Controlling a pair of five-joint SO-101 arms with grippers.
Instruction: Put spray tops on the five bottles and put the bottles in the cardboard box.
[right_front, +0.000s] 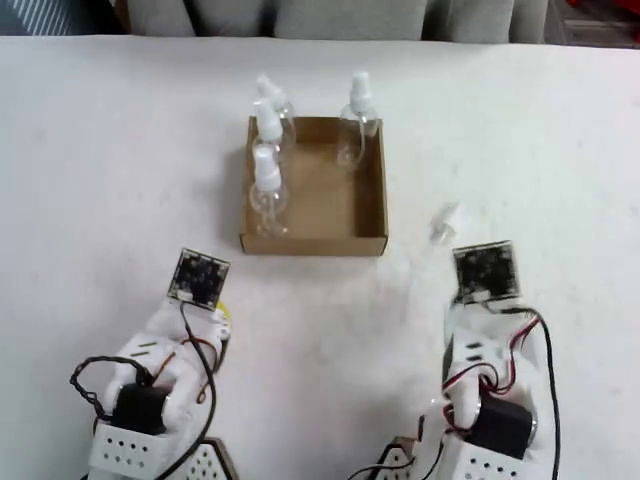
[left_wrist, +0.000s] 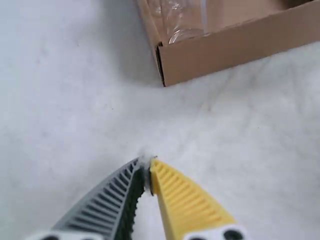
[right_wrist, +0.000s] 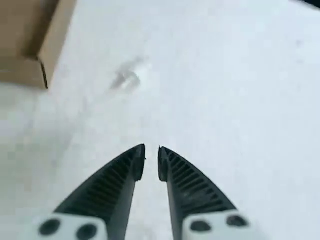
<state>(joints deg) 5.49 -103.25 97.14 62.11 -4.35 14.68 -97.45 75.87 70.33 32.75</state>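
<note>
Grey chair backs (right_front: 350, 15) line the far edge of a white table (right_front: 120, 150), where two robot arms sit side by side before a cardboard box (right_front: 315, 245). Four bottles (right_front: 268, 190) with white spray tops stand inside it, three along one wall and one (right_front: 358, 120) in the far opposite corner. A small clear piece (right_front: 445, 222) (too blurred to tell whether bottle or spray top) lies on the bare table just off the box's near corner, ahead of the right gripper (right_wrist: 151, 155) and apart from it. That gripper's black jaws are all but closed on nothing. The left gripper (left_wrist: 148, 165), grey and yellow, has its tips pressed together, empty, facing the box's other near corner.
</note>
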